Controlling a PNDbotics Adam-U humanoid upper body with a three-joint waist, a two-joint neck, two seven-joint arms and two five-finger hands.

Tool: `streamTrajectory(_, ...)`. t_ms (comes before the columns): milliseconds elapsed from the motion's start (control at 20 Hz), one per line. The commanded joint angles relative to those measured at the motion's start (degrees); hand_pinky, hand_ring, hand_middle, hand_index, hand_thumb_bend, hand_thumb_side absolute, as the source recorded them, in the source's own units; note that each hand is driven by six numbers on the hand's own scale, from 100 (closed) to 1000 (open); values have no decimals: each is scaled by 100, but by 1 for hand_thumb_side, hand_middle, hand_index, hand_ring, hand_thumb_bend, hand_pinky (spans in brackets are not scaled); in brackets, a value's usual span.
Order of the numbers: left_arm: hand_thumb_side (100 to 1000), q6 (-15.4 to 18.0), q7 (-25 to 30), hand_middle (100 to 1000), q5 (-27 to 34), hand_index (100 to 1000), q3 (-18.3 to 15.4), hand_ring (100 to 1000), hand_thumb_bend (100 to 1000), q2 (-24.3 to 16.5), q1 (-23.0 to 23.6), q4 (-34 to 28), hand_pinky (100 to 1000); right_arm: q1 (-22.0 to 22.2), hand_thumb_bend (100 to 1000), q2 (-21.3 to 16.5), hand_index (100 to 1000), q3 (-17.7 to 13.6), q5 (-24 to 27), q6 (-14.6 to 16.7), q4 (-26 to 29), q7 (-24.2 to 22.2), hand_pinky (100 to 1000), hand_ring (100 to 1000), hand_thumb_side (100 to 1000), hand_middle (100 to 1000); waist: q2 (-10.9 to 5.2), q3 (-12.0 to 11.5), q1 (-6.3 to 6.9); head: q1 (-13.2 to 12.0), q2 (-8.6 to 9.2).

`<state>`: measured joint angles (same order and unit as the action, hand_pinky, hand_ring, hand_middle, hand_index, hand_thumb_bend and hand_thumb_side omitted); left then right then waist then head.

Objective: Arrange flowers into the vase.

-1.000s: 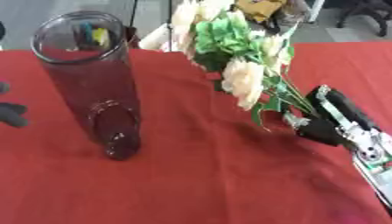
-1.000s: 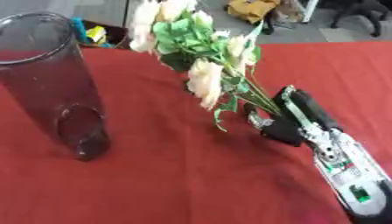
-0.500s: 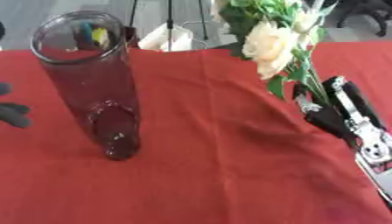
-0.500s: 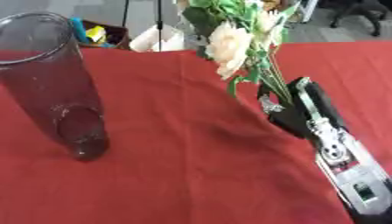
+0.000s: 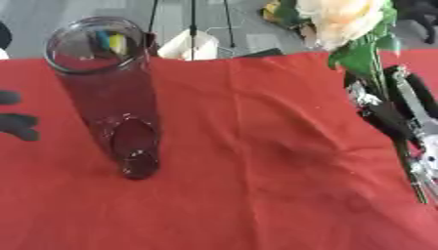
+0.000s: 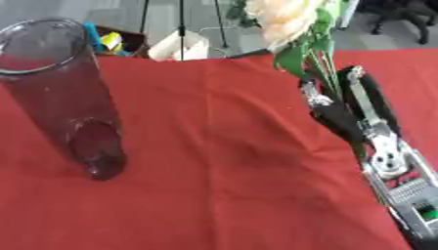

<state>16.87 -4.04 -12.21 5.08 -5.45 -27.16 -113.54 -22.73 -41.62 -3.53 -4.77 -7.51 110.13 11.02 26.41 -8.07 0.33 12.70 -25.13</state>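
Tall clear glass cylinder vase (image 5: 111, 93) stands upright on the left of the red cloth-covered table (image 5: 248, 161), empty, its round base (image 5: 137, 163) nearer the camera, its open rim (image 5: 96, 44) toward the far edge. Nothing lies between the vase and the flowers; bare red cloth with a few soft creases separates them, well apart.

Bunch of cream-white flowers with green leaves and stems (image 6: 295, 29) is up at the right, off the table, blooms reaching the top edge of both views. Green stems (image 6: 329, 80) run down into the right hand (image 6: 338, 114), black with silver parts, whose fingers are curled round the stems just below the leaves. The right forearm (image 6: 398, 180), silver and black with exposed circuit parts, runs to the lower right corner over the cloth.

Left hand (image 5: 15, 122) shows only as dark fingertips at the left edge, left eye view, beside the vase but not touching it; cannot tell whether its fingers are open or closed.

Behind the table's far edge: grey floor, thin black tripod legs (image 5: 192, 22), a pale cream bag-like object (image 5: 192, 46) just behind the cloth edge, and something yellow and blue (image 6: 102, 39) seen beside and through the vase rim. Dark chair-like shape (image 6: 406, 17) at the upper right, blurred.
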Motion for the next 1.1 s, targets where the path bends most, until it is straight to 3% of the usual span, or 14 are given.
streamTrajectory(50,1000,2,17,649,0,786,56,473,127,-48,-26,-105,621,-116,100,-291,100,-93,436,-43,335,96,100,137,694,100,-188,-12,-19,-18,-12)
streamTrajectory(300,1000,-3,30,649,16,787,64,474,127,-53,-22,-105,621,-324,100,-448,100,-110,1261,-48,442,288,100,113,663,100,-220,-50,-43,-10,-40)
streamTrajectory(700,1000,-7,59,649,33,787,84,473,127,-64,-13,-105,621,-763,100,-628,100,-80,2696,316,446,663,100,100,629,100,-242,-159,-108,11,-66)
streamTrajectory(1100,1000,-6,107,650,56,787,121,474,126,-98,6,-105,621,-1214,100,-864,100,4,3665,493,446,820,100,100,612,100,-283,-320,-215,69,-91)
